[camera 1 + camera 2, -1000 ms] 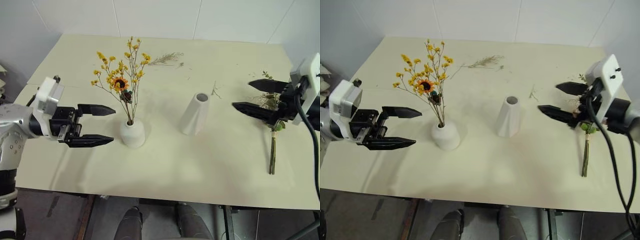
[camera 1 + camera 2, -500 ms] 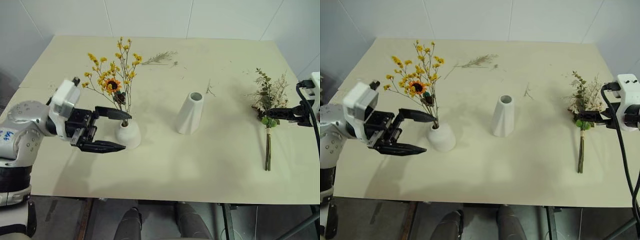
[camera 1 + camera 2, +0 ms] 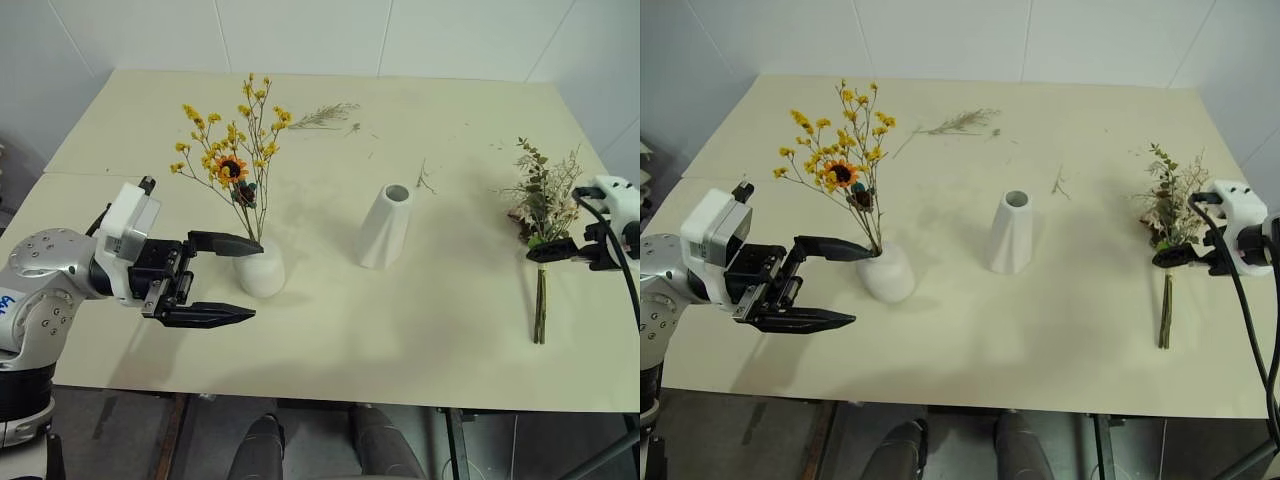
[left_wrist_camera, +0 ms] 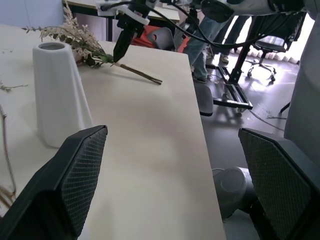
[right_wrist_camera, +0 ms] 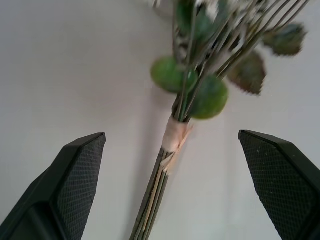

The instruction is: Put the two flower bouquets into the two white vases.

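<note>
Right gripper [image 5: 172, 187], fingers spread, hovers over the bushy bouquet [image 3: 541, 215] at frame right; closing off the binding could scatter stems. Left gripper [image 3: 225, 280] fingers spread.

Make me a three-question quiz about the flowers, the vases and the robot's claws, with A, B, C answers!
1. Where is the yellow bouquet?
A. flat on the table
B. standing in the short vase
C. in the left gripper

2. How many white vases?
A. one
B. two
C. three

3. The right gripper is
A. shut on the stems
B. open over the pale bouquet
C. inside the tall vase

Answers:
1 B, its stems go into the short vase's hole.
2 B, a short one and a tall one.
3 B, its fingers stand wide apart above the tied stems.
</note>
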`<action>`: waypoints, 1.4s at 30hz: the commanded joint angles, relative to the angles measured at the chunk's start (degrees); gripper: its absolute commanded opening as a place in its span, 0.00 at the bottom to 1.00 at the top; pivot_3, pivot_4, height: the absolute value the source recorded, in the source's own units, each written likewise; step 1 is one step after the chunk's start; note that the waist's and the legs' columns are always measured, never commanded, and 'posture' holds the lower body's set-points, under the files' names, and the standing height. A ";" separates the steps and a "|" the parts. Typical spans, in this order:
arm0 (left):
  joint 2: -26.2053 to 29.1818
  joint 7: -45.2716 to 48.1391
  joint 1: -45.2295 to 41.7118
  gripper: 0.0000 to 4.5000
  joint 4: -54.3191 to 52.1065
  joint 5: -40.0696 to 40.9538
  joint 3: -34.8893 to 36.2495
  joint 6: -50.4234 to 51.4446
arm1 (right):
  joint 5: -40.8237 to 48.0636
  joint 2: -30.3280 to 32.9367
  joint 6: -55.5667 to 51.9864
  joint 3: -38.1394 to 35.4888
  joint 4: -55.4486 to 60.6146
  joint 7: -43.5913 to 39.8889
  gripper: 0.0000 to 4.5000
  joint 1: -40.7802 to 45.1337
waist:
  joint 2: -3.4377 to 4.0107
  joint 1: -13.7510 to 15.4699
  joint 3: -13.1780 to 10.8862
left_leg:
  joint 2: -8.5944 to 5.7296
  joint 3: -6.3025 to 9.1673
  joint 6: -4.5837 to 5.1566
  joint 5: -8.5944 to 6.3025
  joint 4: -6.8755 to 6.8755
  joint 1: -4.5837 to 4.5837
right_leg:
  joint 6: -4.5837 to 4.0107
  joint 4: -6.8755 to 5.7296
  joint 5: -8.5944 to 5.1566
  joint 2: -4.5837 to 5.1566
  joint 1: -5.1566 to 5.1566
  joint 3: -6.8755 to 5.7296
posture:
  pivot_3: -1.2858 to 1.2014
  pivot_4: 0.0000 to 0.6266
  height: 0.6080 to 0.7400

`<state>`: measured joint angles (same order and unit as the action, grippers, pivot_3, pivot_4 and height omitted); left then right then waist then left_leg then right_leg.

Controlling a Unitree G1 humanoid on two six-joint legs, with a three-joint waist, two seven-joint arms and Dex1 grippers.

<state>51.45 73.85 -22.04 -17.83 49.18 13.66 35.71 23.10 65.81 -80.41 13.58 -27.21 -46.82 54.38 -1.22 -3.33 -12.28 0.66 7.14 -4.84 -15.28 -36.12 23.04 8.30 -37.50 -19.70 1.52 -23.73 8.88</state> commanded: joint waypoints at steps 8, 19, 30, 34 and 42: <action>0.45 -1.99 0.75 1.00 -3.29 2.20 2.75 0.38 | 0.58 0.22 -6.37 1.19 6.53 -2.91 0.91 -3.81 | 0.01 -0.02 0.00 | 0.00 0.01 0.00 0.00 -0.01 0.00 | 0.00 -0.02 0.00 -0.01 0.00 0.00 | 0.52 0.24 1.00; 0.38 -1.55 -0.78 1.00 -2.23 1.56 1.56 -0.26 | -0.08 -2.25 -5.22 -0.52 6.20 -1.63 0.12 -7.08 | 0.01 0.00 0.00 | -0.01 0.01 0.00 0.00 -0.08 -0.01 | 0.01 -0.07 0.01 -0.01 0.02 -0.01 | 0.52 0.24 1.00; 0.07 -0.69 -2.50 1.00 0.76 -0.72 0.69 -2.25 | 3.45 -8.07 14.16 -20.13 12.99 0.15 0.00 -12.97 | -0.03 -0.23 0.02 | -0.02 -0.04 0.01 0.00 -0.20 -0.07 | 0.08 -0.18 0.05 -0.03 0.10 0.03 | 0.52 0.24 1.00; 0.35 -0.33 -3.26 1.00 3.69 -2.03 0.67 -3.53 | 8.18 -17.09 25.09 -34.45 23.49 4.50 0.00 -14.62 | 0.03 -0.62 0.00 | 0.03 0.01 0.03 0.02 -0.17 -0.09 | 0.08 -0.29 0.05 -0.09 0.08 0.01 | 0.52 0.24 1.00; -0.16 0.49 -6.01 1.00 9.37 -4.91 -0.63 -6.11 | 16.79 -32.07 36.01 -42.28 37.24 13.40 0.00 -10.49 | 0.03 -0.25 0.01 | 0.01 0.08 0.02 0.03 -0.12 -0.06 | 0.07 -0.27 0.04 -0.02 0.08 -0.03 | 0.52 0.24 1.00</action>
<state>51.39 74.00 -26.92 -8.29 44.72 12.80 30.74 36.17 33.67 -46.39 -25.84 5.50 -34.53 41.42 -1.19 -3.57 -12.27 0.67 7.22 -4.83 -15.25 -36.24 22.98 8.37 -37.79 -19.65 1.49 -23.66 8.85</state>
